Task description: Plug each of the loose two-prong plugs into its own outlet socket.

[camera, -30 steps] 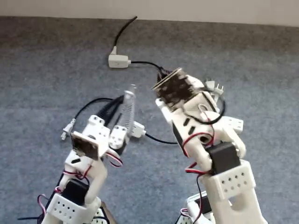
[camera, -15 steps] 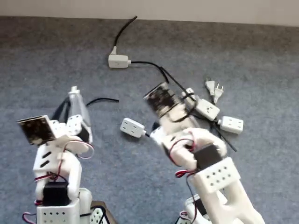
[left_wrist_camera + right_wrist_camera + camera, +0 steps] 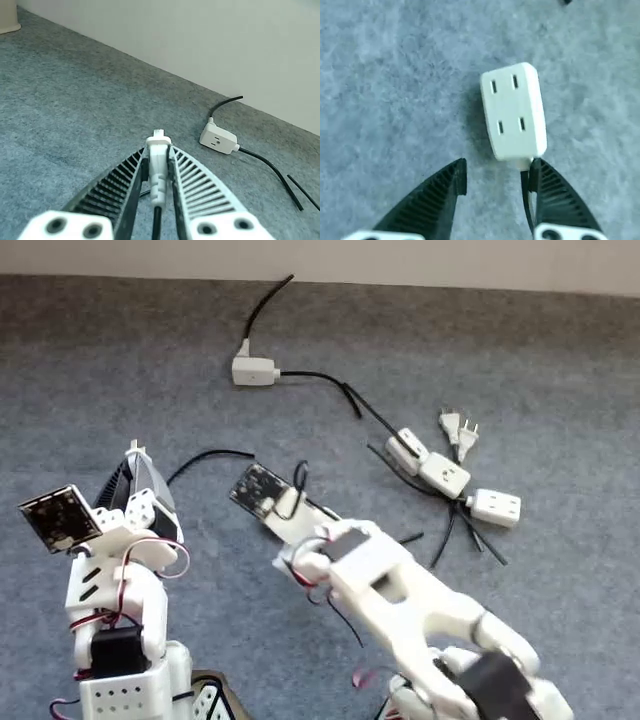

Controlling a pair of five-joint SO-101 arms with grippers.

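- The left end effector (image 3: 158, 151) pinches a slim white plug (image 3: 158, 180) with a black cord.
- The right end effector (image 3: 497, 170), spread, hangs over a white socket block (image 3: 514, 110) with two slot pairs.

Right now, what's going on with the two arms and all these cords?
The left pincer is shut on a white two-prong plug, prongs pointing away from the arm. The right pincer is open over a white outlet block on the grey carpet, with one finger beside its cord end but not gripping it. Two more loose plugs lie by a cluster of outlet blocks. None of these plugs is in a socket.
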